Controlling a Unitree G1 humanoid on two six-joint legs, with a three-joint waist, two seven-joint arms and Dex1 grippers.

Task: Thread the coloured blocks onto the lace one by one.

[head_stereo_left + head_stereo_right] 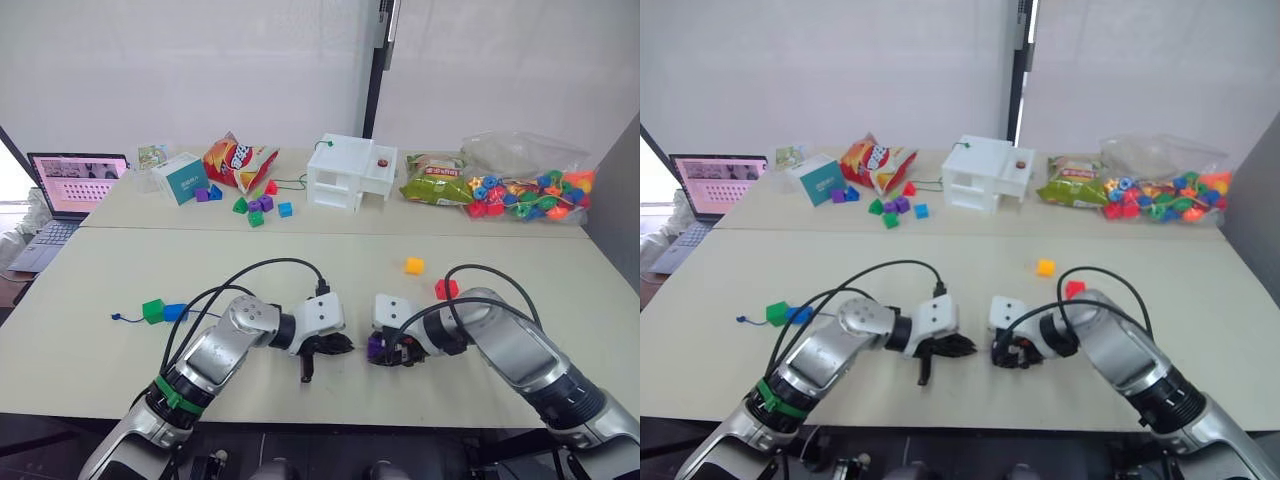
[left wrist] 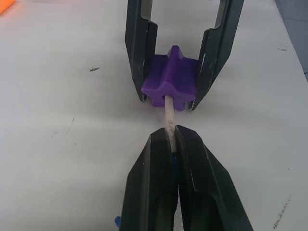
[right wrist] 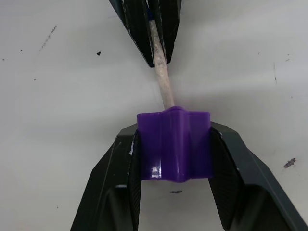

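nearest the camera, at the front edge of the table (image 1: 100,380), the left gripper (image 2: 172,137) is seen pressed together on the lace (image 2: 168,115), pinching its stiff pale tip just behind the end. the tip is pushed into the hole of the purple block (image 2: 172,77), a chunky star-edged piece clamped from both sides by the right gripper (image 3: 174,144). this meeting of tip and hole is made plain in the wrist views; in the eye views the purple block is seen merely as a small patch between the black fingers. further left on the table, the green block (image 1: 152,311) and the blue block (image 1: 175,312) are found touching, with the lace's knotted end (image 1: 116,317) just beside them. to the right, the yellow block (image 1: 414,266) and the red block (image 1: 446,289) are seen lying apart, unthreaded.
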